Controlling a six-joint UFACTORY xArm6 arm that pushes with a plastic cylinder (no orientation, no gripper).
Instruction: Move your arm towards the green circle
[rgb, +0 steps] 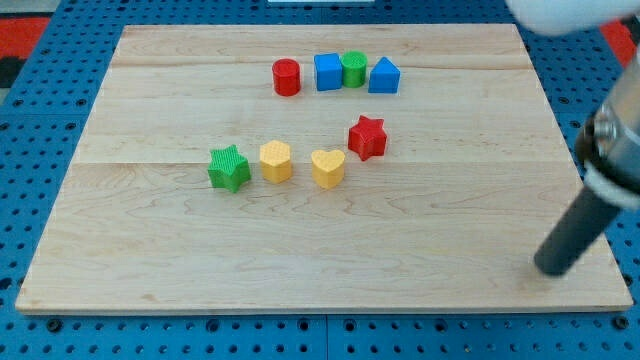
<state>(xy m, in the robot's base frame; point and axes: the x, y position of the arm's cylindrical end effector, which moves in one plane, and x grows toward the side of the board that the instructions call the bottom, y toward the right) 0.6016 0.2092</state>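
One relation matters: green circle (354, 68) sits far up-left of my tip (548, 268), wedged between blue square (328, 72) and blue triangle (384, 76). No fingers; bare rod, touching no block.

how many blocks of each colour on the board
red: 2, cylinder and star
blue: 2, cube and triangle
green: 2, circle and star
yellow: 2, hexagon and heart
total: 8
my tip sits far off at the view's lower right
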